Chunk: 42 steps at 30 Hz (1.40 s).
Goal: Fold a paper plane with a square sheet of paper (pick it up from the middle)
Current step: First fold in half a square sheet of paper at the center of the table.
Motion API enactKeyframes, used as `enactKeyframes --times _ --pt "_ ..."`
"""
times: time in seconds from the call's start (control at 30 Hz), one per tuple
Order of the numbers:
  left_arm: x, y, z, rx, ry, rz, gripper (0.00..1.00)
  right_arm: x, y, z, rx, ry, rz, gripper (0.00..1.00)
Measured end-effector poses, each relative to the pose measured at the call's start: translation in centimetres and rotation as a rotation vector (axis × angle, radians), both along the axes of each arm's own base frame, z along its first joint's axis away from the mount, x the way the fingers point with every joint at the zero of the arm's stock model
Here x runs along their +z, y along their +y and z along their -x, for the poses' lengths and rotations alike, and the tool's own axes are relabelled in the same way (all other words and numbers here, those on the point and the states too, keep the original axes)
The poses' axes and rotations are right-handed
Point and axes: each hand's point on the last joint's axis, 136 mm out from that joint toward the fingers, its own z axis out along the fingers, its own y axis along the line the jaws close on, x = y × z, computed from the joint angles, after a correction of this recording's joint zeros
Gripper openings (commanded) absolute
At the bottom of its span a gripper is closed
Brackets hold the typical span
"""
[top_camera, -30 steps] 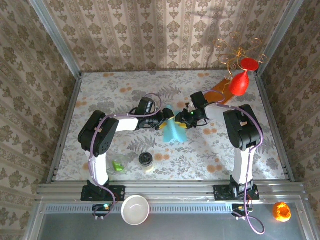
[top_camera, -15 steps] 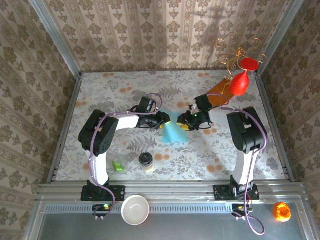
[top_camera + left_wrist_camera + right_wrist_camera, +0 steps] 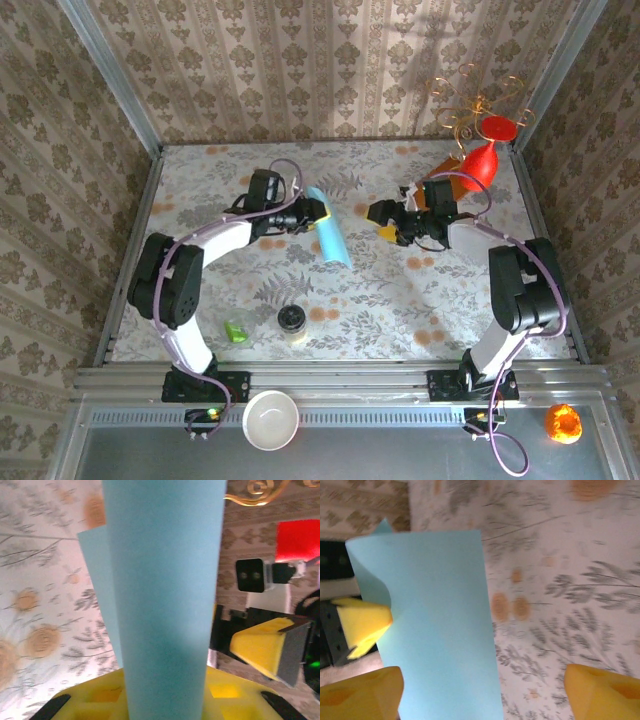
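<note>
The square sheet of paper is light blue and doubled over into a narrow strip, slanting down to the table left of centre. My left gripper is closing on its upper end. In the left wrist view the sheet rises between the yellow fingers, with a second layer showing behind on the left. My right gripper stands open to the right, apart from the paper. In the right wrist view its fingertips are wide apart, and the sheet lies ahead with the left gripper's pad against it.
An orange-brown sheet lies at the back right under a red vase shape and a gold wire stand. A small jar and a green piece sit near the front. A white bowl and an orange object lie off the table.
The left gripper began closing on the sheet and carried it left and back. The right gripper let go, opened and drew away to the right. The paper went from a fanned shape to a narrow strip.
</note>
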Motion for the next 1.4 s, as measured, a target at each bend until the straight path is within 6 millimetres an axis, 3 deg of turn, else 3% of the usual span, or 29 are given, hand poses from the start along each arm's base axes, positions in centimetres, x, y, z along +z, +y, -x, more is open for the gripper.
enactKeyframes --times 0.17,0.33,0.53,0.87,1.4 --pt "3.9 -0.1 0.3 -0.062 -0.051 0.085 0.29 2.3 2.1 0.7 0.082 -0.065 -0.072 0.92" --pt "5.7 -0.2 0.5 -0.099 -0.067 0.138 0.28 3.9 3.8 0.6 0.137 -0.097 -0.146 0.92" --pt "5.8 0.1 0.3 -0.094 -0.047 0.148 0.27 4.8 5.3 0.6 0.177 -0.105 -0.218 0.85" --pt "4.9 1.9 -0.8 -0.036 -0.02 0.137 0.26 5.8 5.5 0.6 0.181 -0.107 -0.253 0.62" --pt "4.7 1.9 -0.4 -0.053 -0.012 0.134 0.26 7.0 5.7 -0.1 0.172 -0.111 -0.275 0.29"
